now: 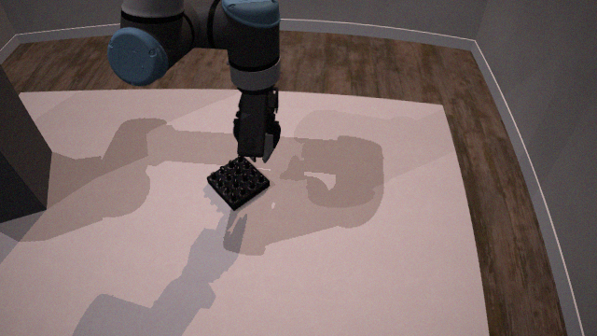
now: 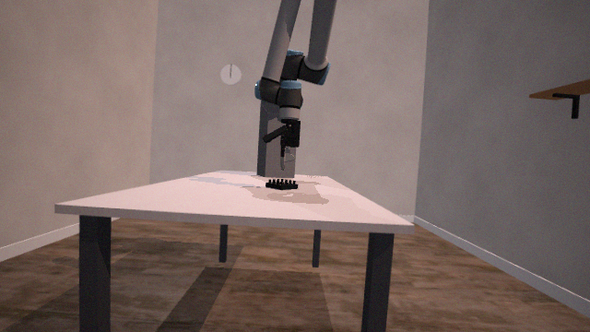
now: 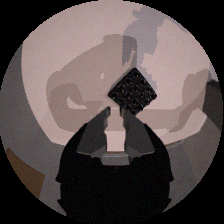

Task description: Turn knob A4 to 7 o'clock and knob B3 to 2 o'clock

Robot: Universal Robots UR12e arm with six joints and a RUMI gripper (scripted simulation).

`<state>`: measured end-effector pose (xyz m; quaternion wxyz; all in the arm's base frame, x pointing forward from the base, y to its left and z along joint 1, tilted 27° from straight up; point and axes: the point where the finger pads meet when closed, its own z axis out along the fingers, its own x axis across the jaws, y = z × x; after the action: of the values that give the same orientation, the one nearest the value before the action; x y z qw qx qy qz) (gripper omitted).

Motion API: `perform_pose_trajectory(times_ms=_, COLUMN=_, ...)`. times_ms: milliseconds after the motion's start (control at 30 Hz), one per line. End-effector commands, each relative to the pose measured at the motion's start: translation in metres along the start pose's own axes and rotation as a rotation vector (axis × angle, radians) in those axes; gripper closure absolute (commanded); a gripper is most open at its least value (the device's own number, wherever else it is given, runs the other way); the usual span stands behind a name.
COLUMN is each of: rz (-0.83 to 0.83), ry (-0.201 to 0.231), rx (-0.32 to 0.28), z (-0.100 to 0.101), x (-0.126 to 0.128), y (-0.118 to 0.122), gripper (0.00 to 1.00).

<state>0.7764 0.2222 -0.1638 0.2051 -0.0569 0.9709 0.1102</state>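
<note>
The knob box (image 1: 240, 183) is a small black square block with rows of small black knobs, lying on the pale table; its corner points toward the arm. It also shows in the exterior view (image 2: 281, 184) and in the wrist view (image 3: 133, 91). The knobs are too small to read their pointers or marks. My gripper (image 1: 258, 156) (image 2: 283, 163) hangs straight down above the box's far corner, clear of the knobs. Its fingers are drawn close together with only a narrow gap, and nothing is between them.
A dark upright column (image 1: 19, 154) stands at the table's left edge, and also shows in the exterior view (image 2: 269, 138). A wall shelf (image 2: 560, 89) hangs far to the right. The arm's shadows fall across the table around the box.
</note>
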Motion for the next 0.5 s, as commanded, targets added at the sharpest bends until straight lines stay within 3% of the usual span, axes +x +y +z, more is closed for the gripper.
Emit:
perform_pose_trajectory(times_ms=0, rz=0.000, ry=-0.001, rx=0.000, z=0.001, x=-0.001, y=0.000, gripper=0.89)
perform_pose_trajectory(times_ms=467, rz=0.000, ry=-0.001, rx=0.000, z=0.016, x=-0.001, y=0.000, gripper=0.89)
